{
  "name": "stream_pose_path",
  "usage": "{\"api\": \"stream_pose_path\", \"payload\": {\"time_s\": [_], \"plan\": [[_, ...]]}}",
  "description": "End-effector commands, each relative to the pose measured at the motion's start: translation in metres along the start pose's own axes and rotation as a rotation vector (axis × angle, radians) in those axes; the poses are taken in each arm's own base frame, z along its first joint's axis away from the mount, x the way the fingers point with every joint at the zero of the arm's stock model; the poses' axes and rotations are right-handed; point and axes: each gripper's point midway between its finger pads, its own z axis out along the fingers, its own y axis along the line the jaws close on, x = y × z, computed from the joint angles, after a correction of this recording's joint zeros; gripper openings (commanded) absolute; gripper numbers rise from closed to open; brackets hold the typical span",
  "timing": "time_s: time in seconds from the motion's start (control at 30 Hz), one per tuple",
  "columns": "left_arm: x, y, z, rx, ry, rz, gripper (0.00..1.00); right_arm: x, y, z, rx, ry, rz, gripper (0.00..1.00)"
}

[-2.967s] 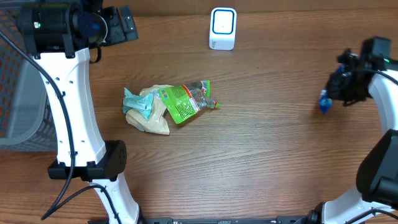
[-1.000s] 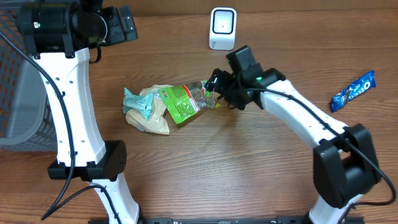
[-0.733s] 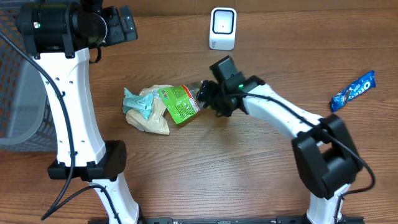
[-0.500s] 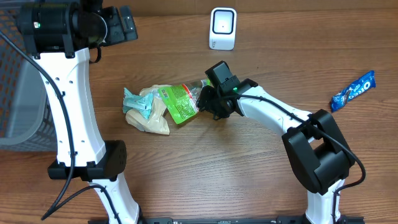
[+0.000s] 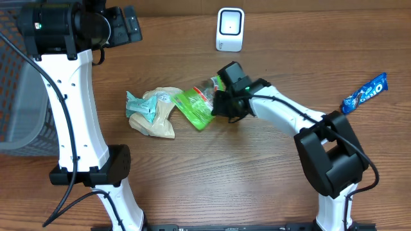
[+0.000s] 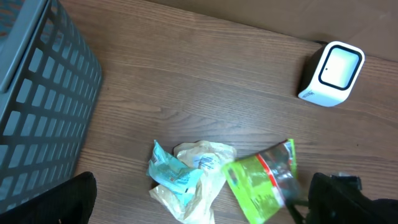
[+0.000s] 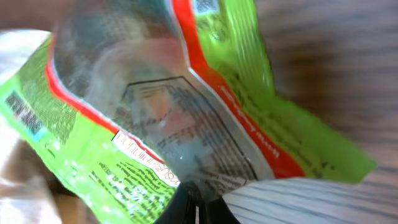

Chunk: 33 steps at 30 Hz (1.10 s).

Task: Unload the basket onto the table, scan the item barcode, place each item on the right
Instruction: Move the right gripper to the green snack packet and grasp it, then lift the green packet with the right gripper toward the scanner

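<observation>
Right pincer [image 5: 217,102] has just clenched on the clear end of the green packet [image 5: 196,109], which has slid off the other wrappers [image 5: 151,115] and seems partly lifted from the tabletop [image 5: 270,179] (scanner [image 5: 230,29] well apart), and letting go of the packet comes next.
</observation>
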Motion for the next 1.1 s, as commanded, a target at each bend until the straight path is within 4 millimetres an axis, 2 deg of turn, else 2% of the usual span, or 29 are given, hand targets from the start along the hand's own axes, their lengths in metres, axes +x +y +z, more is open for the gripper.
{"api": "stream_pose_path", "payload": {"time_s": [0.0,0.1,0.13,0.17,0.23,0.27,0.4,0.47,0.63,0.7,0.73,0.9,1.07], "plan": [[0.001,-0.005,-0.008,0.009,-0.016,0.003,1.0,-0.018,-0.008,-0.027,-0.001,-0.039,-0.015,0.04],[0.001,-0.005,-0.008,0.009,-0.016,0.003,1.0,-0.019,-0.012,-0.039,-0.034,-0.015,0.018,0.04],[0.001,-0.005,-0.008,0.009,-0.016,0.003,1.0,-0.019,-0.012,-0.044,-0.055,-0.003,0.028,0.08],[0.001,-0.005,-0.008,0.009,-0.016,0.003,1.0,-0.019,-0.011,-0.048,-0.076,0.009,0.038,0.28],[0.001,-0.005,-0.008,0.009,-0.016,0.003,1.0,-0.019,-0.01,-0.057,-0.116,0.029,0.056,0.55],[0.001,-0.005,-0.008,0.009,-0.016,0.003,1.0,-0.02,-0.01,-0.065,-0.143,0.038,0.07,0.64],[0.001,-0.005,-0.008,0.009,-0.016,0.003,1.0,-0.036,-0.015,-0.092,-0.199,-0.005,0.113,0.73],[0.001,-0.005,-0.008,0.009,-0.016,0.003,1.0,-0.043,-0.018,-0.095,-0.21,-0.021,0.146,0.79],[0.001,-0.005,-0.008,0.01,-0.016,0.003,1.0,-0.052,-0.018,-0.093,-0.207,-0.053,0.244,0.86],[0.001,-0.005,-0.008,0.009,-0.016,0.003,1.0,-0.052,-0.02,-0.087,-0.164,-0.07,0.326,0.98],[0.001,-0.005,-0.008,0.009,-0.016,0.003,1.0,-0.051,-0.021,-0.083,-0.145,-0.072,0.361,1.0],[0.001,-0.005,-0.008,0.009,-0.016,0.003,1.0,-0.043,-0.016,-0.056,-0.117,-0.045,0.417,1.0],[0.001,-0.005,-0.008,0.009,-0.016,0.003,1.0,-0.048,-0.016,-0.034,-0.118,-0.052,0.445,0.98]]}}
